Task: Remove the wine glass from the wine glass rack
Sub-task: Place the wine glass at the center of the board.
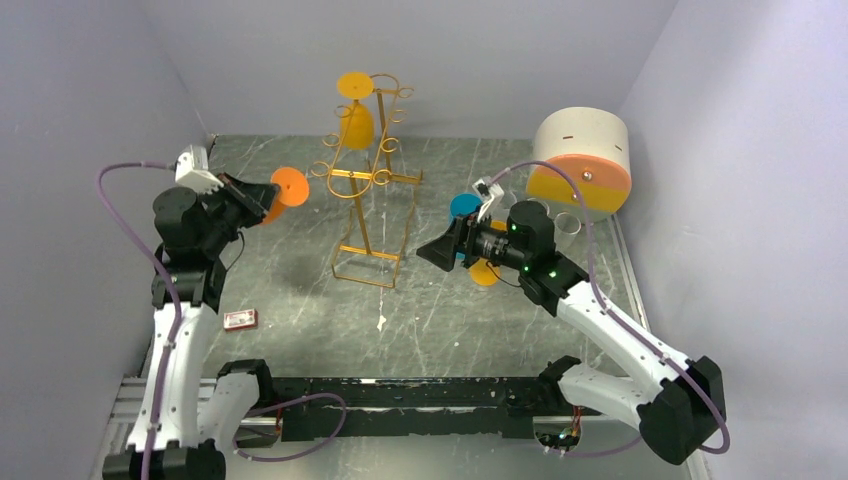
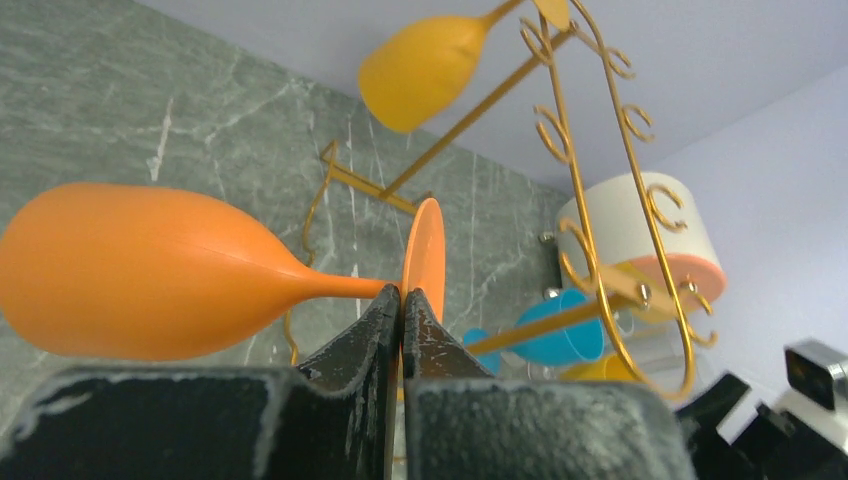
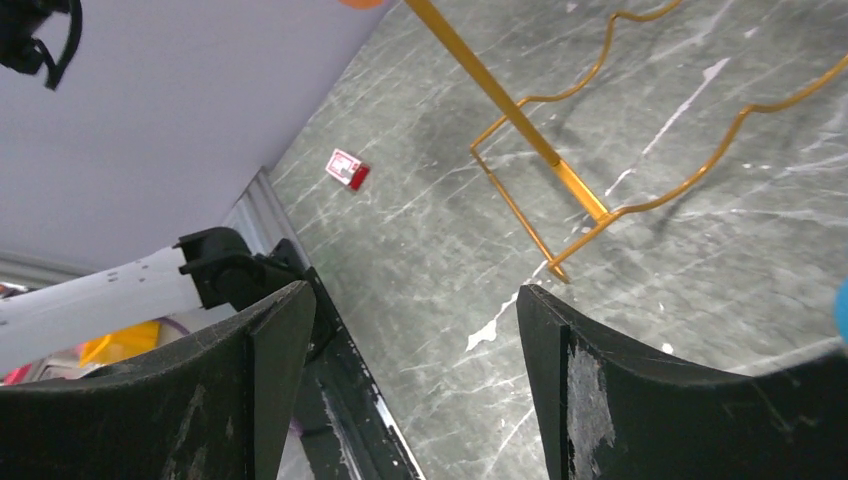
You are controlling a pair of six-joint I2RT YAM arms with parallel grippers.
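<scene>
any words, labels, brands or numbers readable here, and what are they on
No text can be read.
red box: pale label on top, print too small and blurred to read.
rack: no text shows.
white drum: no text shows.

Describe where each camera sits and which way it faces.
Top external: above, behind the bases, facing down on the table and wine glass rack; left arm and right arm show.
Left wrist: behind the left jaws, shut on the orange wine glass, facing the rack.
Right wrist: behind the open right jaws, facing down at the rack's base and a red box.
Shared: all three see the rack.
</scene>
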